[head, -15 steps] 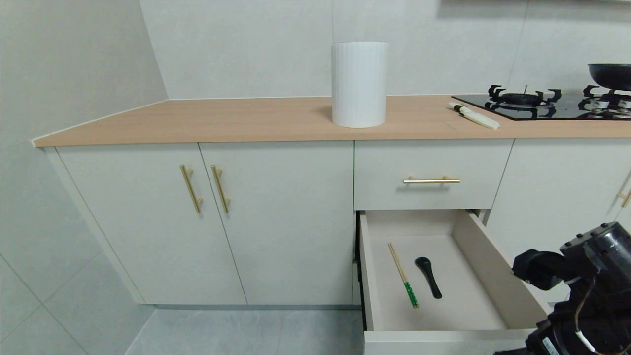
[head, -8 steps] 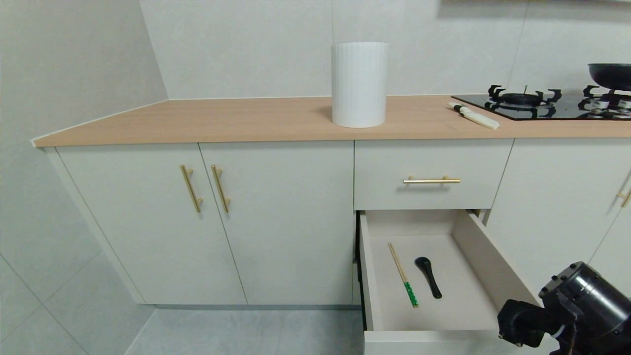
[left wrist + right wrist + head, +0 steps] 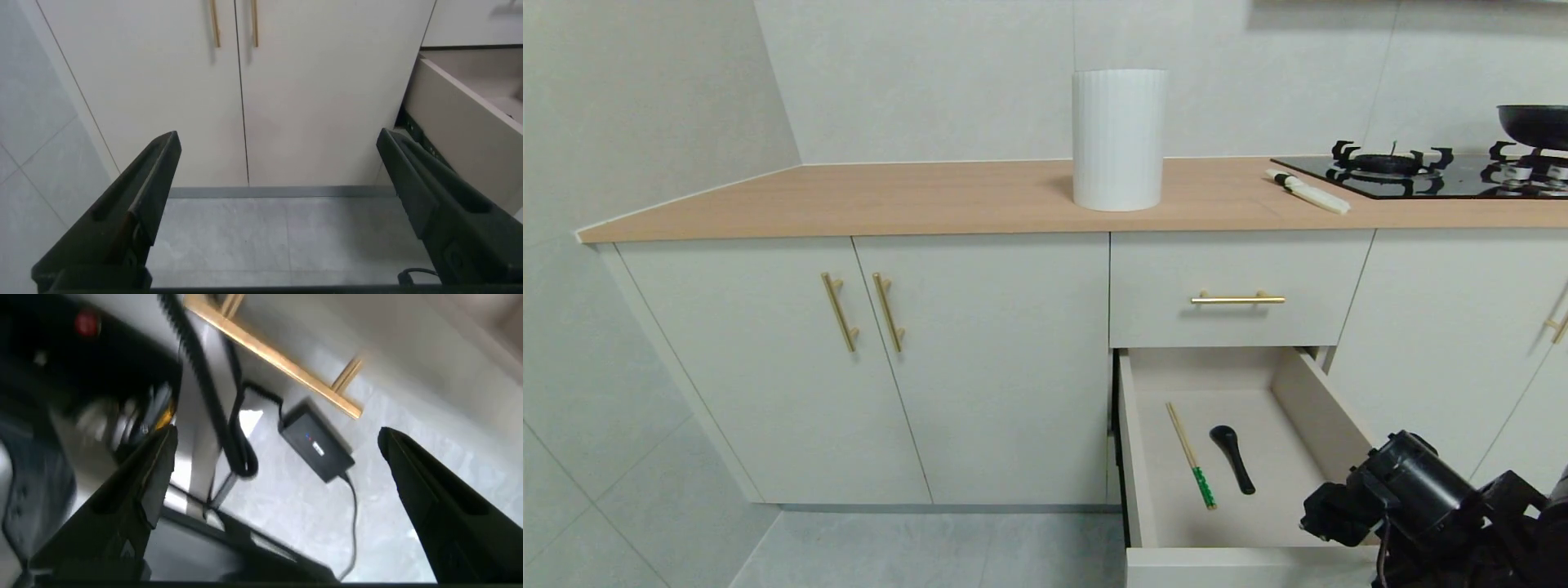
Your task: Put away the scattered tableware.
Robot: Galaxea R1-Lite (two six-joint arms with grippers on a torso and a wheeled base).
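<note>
The cream-handled utensil [image 3: 1307, 191] lies on the tabletop [image 3: 931, 200] beside the stove [image 3: 1421, 175], slanting back-left to front-right, above and beyond the open drawer [image 3: 1327, 425]. Our right end effector [image 3: 278, 474], spread wide and empty, hangs low by that drawer's front corner, so we judge it nearer than the left end effector [image 3: 278, 188].

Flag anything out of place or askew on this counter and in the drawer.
One cream utensil lies askew on the countertop beside the gas hob, not yet put away. The lower drawer stands pulled out, holding chopsticks and a black spoon lying loose, apart from each other. Nothing looks spilled or damaged.
</note>
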